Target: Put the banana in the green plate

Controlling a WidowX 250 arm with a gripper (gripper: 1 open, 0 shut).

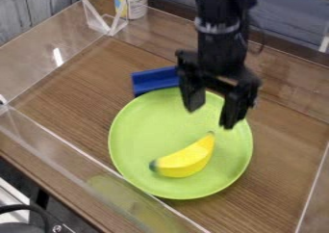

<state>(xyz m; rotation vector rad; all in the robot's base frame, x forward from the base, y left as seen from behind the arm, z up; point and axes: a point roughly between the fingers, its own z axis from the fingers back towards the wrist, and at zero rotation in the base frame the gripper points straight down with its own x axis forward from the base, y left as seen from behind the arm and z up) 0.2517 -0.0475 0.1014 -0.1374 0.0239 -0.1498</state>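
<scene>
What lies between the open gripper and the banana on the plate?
Nothing: in the camera view the gripper hangs open above the banana, with only bare green plate showing between them.

Even, bright indoor light falls across the brown wood-grain tabletop [77,102]; pale glare streaks the clear acrylic side walls [38,49]. The low-resolution frame is soft throughout, shadows faint.
</scene>
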